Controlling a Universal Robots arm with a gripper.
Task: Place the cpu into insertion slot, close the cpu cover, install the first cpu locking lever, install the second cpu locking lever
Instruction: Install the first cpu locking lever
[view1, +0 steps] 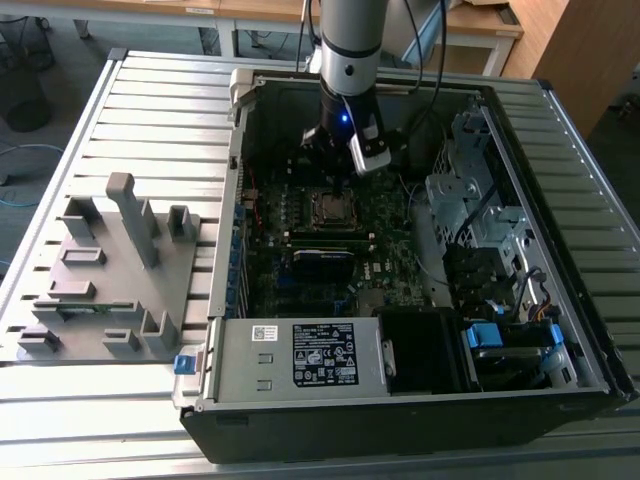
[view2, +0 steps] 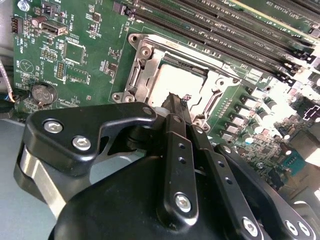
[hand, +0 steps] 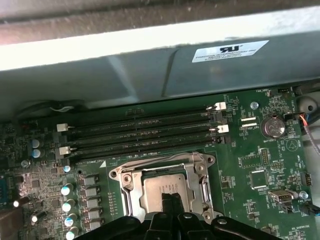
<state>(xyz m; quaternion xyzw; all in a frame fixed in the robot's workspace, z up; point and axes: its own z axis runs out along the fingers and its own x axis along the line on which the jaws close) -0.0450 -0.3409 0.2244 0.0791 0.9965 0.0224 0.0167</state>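
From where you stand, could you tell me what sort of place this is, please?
Probably a robotics lab or test cell for computer assembly: an open desktop computer case lies on a slatted metal table, a grey parts fixture sits beside it, and wooden desks stand behind.

Cpu (hand: 162, 187): dull silver-grey metal top, matt, smooth. Cpu cover (view2: 145, 62): thin bright metal frame, semi-glossy. Gripper (view2: 176, 107): black matt metal links w/ shiny steel screw heads. Motherboard (hand: 252, 150) at cpu's 3 o'clock in first wrist view: green glossy board. Case wall (hand: 150, 65): grey sheet metal, matt; paper label (hand: 230, 50). Table (view1: 150, 120): ribbed pale metal. Fixture (view1: 110, 270): grey matt plastic.
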